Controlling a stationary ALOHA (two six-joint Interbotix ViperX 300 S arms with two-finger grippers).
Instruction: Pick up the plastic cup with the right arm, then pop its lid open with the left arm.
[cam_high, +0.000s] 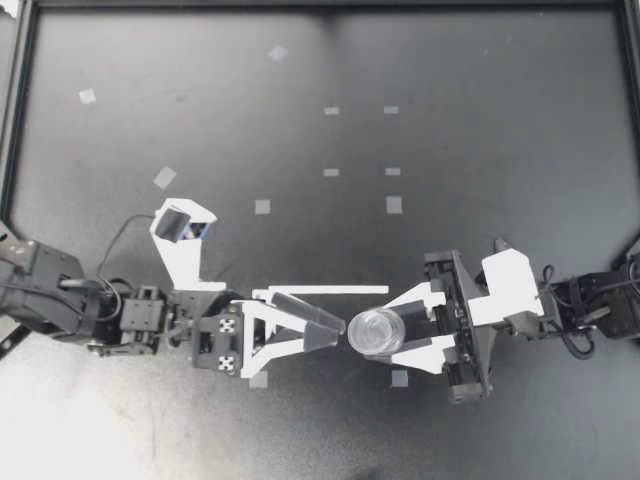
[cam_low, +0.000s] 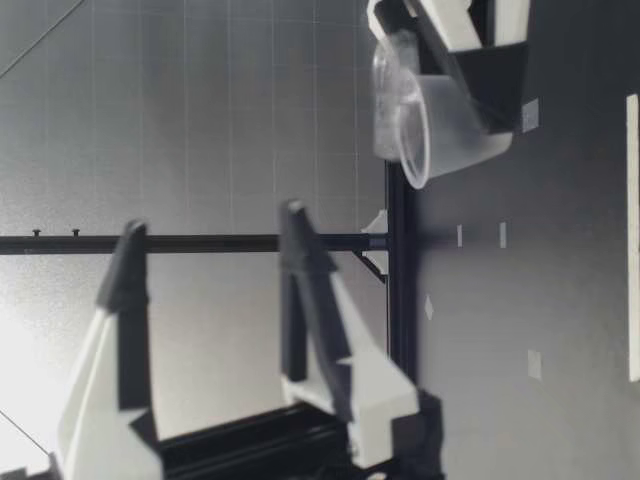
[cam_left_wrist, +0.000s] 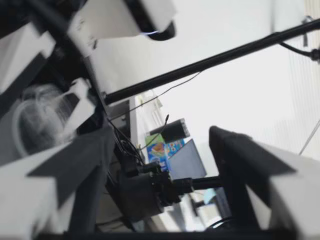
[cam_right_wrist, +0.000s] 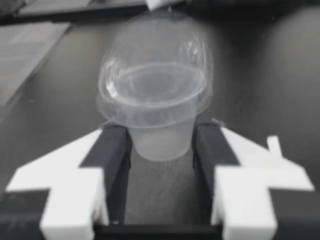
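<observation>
A clear plastic cup (cam_high: 375, 330) with a domed clear lid stands upright between the fingers of my right gripper (cam_high: 388, 330), which is shut on its body below the rim. The right wrist view shows the cup (cam_right_wrist: 155, 100) clamped from both sides by the dark pads (cam_right_wrist: 114, 150). My left gripper (cam_high: 322, 322) is open, with its tips just short of the cup's side and nothing between them. In the low view the cup (cam_low: 440, 125) hangs a little above the table, and my left gripper (cam_low: 212, 250) stands wide, one finger above the other. From the left wrist view the cup (cam_left_wrist: 40, 120) lies beside one finger (cam_left_wrist: 85, 165).
The black table (cam_high: 480, 200) carries several small pale tape squares, such as one (cam_high: 394, 205) behind the grippers. A thin white strip (cam_high: 320, 290) lies just behind my left gripper. A black frame rail (cam_high: 320, 5) runs along the far edge.
</observation>
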